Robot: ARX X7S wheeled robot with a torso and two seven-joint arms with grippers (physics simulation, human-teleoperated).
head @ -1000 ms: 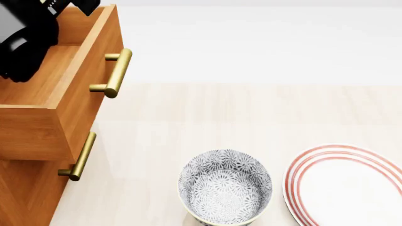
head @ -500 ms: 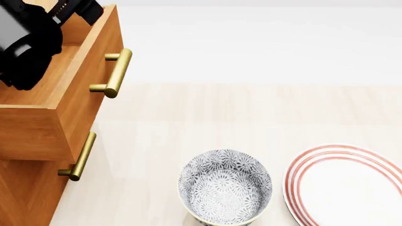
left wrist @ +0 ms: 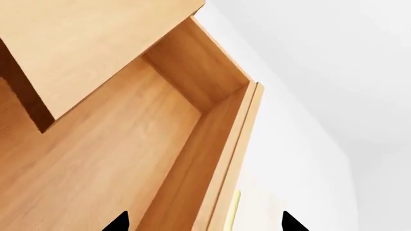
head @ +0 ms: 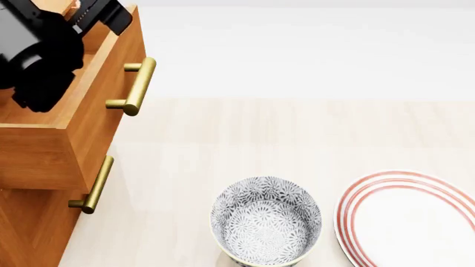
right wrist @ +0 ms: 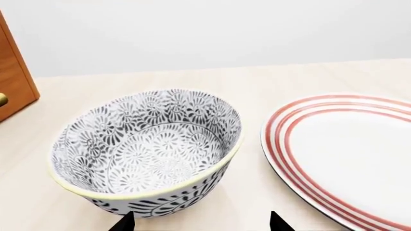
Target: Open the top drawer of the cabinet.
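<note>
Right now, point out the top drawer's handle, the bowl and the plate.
top drawer's handle (head: 139,84), head view, middle of the brass bar.
bowl (right wrist: 149,149), right wrist view, patterned inside.
plate (head: 412,218), head view, white centre.

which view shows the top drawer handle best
The head view: the top drawer's handle shows whole, a brass bar on two posts on the drawer front. The left wrist view shows only a pale sliver of it past the front panel. The right wrist view does not show it.

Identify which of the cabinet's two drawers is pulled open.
The top drawer, with the higher brass handle: it juts out, its box interior exposed. The lower drawer sits shut beneath it.
</note>
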